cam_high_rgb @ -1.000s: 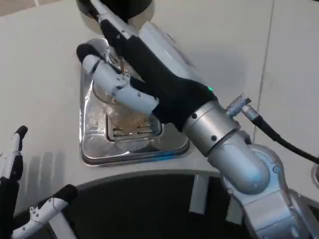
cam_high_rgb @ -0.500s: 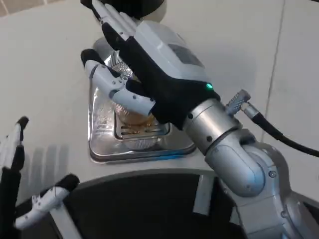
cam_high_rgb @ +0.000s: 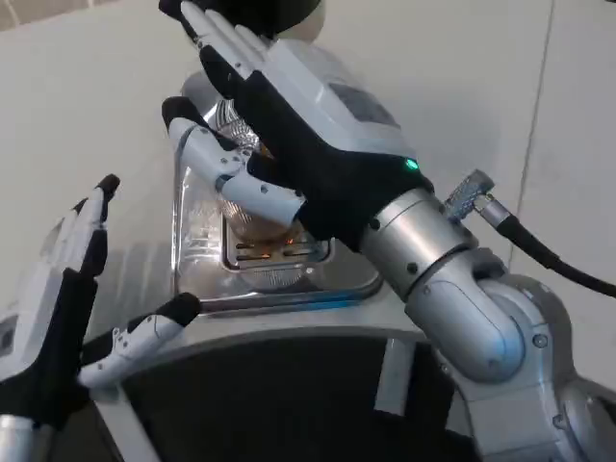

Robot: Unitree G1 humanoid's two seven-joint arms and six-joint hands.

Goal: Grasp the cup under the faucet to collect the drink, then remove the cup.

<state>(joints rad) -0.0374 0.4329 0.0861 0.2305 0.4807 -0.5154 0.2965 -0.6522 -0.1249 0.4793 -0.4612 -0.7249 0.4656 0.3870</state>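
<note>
Cup [cam_high_rgb: 252, 214]: clear, amber liquid visible in lower part, standing on the grated centre of the shiny metal drip tray [cam_high_rgb: 318, 279]. Largely hidden behind the right hand [cam_high_rgb: 289, 154], which is open above it, not gripping. Dark round dispenser base [cam_high_rgb: 279, 14] sits at top edge, just behind the tray. Tray rests on white tabletop [cam_high_rgb: 96, 115]. Left hand [cam_high_rgb: 67, 318]: lower left, fingers spread, holding nothing, well apart from the cup.
</note>
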